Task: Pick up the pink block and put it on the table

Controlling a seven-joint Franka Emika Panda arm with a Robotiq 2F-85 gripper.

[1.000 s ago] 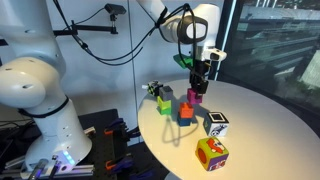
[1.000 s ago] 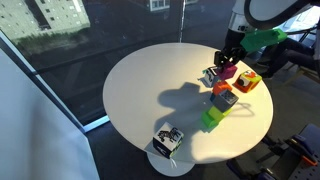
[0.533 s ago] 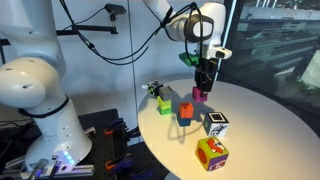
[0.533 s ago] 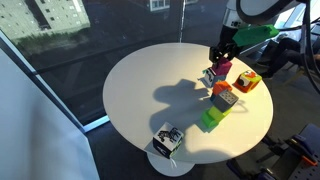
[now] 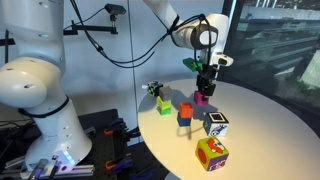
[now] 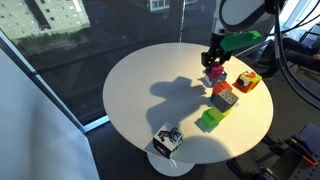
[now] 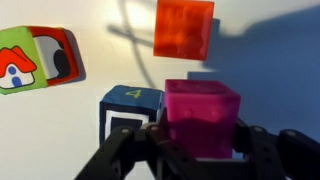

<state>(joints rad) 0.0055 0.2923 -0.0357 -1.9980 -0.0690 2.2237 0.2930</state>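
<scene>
The pink block (image 7: 203, 118) is a small magenta cube held between my gripper's fingers (image 7: 200, 150). In both exterior views the gripper (image 5: 203, 88) (image 6: 215, 66) holds the pink block (image 5: 202, 99) (image 6: 215, 73) just above the round white table (image 5: 250, 125) (image 6: 150, 90). In the wrist view a blue-and-white numbered cube (image 7: 131, 112) lies below and beside the pink block, and a red block (image 7: 183, 28) lies farther off.
A red block on a blue one (image 5: 185, 112), a white patterned cube (image 5: 216, 124), an orange-and-pink patterned cube (image 5: 211, 153) and a green-and-black block (image 5: 157, 94) stand on the table. A green-and-red picture cube (image 7: 35, 60) shows in the wrist view.
The gripper has carried the pink block a little sideways and slightly down, over the table.
</scene>
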